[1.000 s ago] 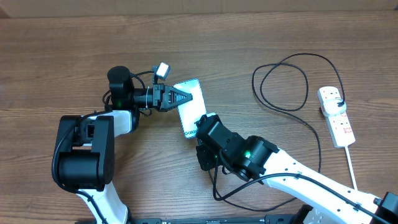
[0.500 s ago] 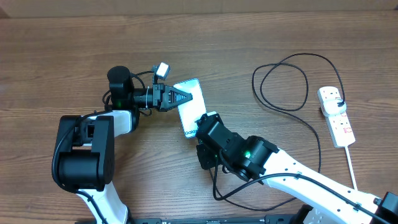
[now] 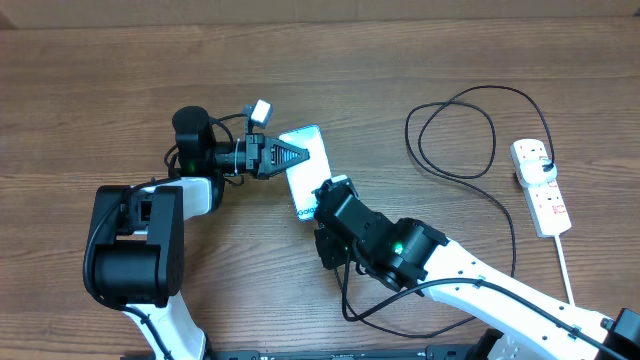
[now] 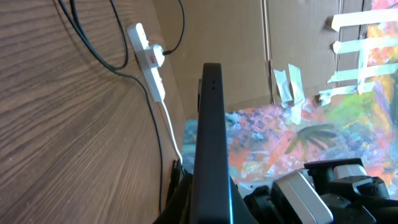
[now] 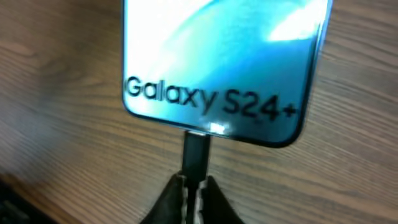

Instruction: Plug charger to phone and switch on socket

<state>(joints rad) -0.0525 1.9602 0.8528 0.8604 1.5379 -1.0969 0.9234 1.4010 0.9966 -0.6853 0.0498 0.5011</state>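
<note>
At the phone's [image 5: 217, 56] bottom edge, the right gripper [image 5: 194, 186] opens around the charger [image 5: 196, 152] tip at the port. Push straight along the phone's length, without twist, while the left gripper [image 3: 300, 157] clamps the phone's side. The socket [image 3: 540, 185] lies well right of it.

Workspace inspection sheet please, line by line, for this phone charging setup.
Surface: wooden table.
Job's things: phone screen up; charger tip at its bottom port, seating unclear; socket on the right side.
Clutter: nothing seen.
Pincers: left pincer shut on phone; right pincer opening around charger.
Cables: charger cable loops to socket; white cord trails off.
Surroundings: cardboard wall, colourful sheet.
</note>
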